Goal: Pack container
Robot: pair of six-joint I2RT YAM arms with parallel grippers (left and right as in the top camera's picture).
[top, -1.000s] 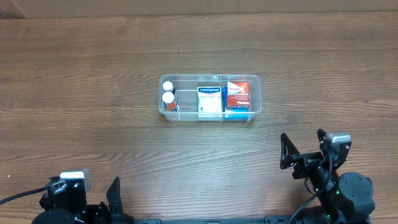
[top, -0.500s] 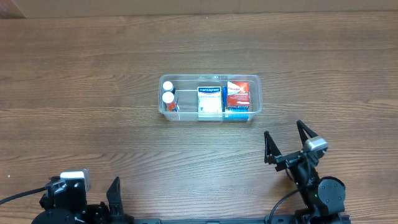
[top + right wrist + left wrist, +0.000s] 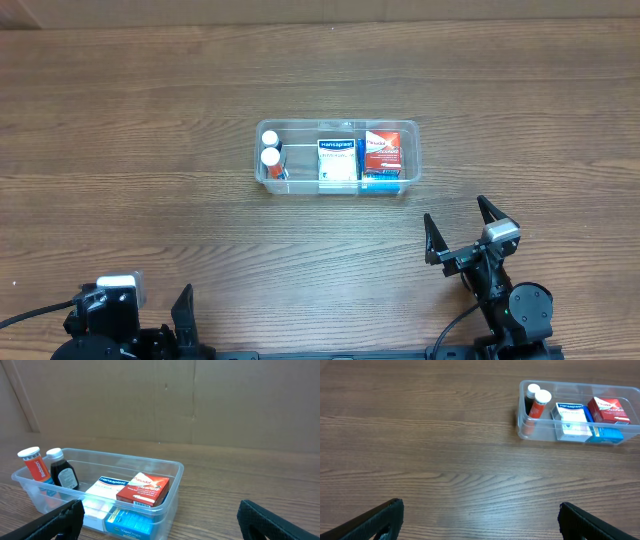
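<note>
While L gripper (image 3: 480, 522) sits parked low-left, fingers spread wide & empty, container (image 3: 300, 124) stays put at centre w/ bottles (image 3: 270, 157) & boxes (image 3: 338, 160) inside. R gripper (image 3: 460, 232), barely shifted vs half a sec ago, gapes wide, touching nothing, apart from container.

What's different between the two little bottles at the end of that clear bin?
The orange bottle has a bright orange-red label; the dark bottle has a near-black body with a pale label. The orange bottle stands nearer the robot, the dark bottle nearer the far wall. Both wear white caps and stand together at one end of the container.
</note>
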